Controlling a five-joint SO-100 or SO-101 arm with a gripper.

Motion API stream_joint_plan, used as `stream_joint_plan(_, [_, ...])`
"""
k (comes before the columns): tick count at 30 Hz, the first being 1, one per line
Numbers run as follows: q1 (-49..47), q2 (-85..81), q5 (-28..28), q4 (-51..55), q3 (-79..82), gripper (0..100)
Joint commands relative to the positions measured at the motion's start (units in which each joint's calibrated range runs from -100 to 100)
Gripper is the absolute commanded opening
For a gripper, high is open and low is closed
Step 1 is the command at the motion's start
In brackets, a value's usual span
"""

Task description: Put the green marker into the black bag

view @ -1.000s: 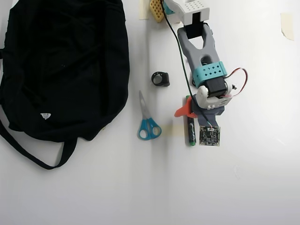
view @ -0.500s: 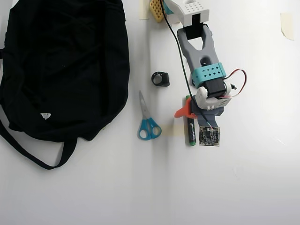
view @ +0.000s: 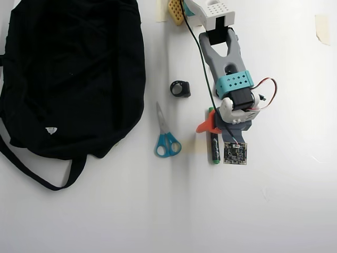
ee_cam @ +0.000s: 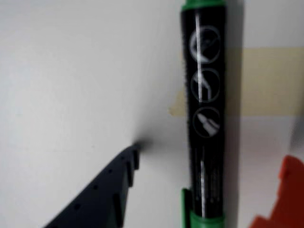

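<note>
While scissors (view: 166, 138) flank green marker (view: 214, 148), bag (view: 68, 74) unobstructed.

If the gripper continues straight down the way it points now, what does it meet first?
Most likely the green marker, lying on the white table between the open fingers of the gripper; the remaining height is unclear.

White table (view: 284, 211): black bag (view: 68, 74), scissors (view: 165, 135), green marker (view: 214, 148).

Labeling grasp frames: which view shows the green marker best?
Wrist view: the green marker fills the frame, its dark barrel, white print and green ends clear, lying between the tool's fingers. In the overhead view the green marker is small, partly hidden under the arm, right of the scissors.
</note>
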Motion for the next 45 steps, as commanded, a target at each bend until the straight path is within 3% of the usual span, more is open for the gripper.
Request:
stream_joint_plan(1, [0.43,-0.23,0.16,-0.65,-1.38,37])
stream_joint_plan(20, [0.28,-0.23,0.16,-0.65,-1.29,21])
stream_joint_plan(34, [0.2,-0.23,0.16,-0.57,-1.29,21])
stream_joint_plan(45, [0.28,-0.23,0.16,-0.31,-1.11,13])
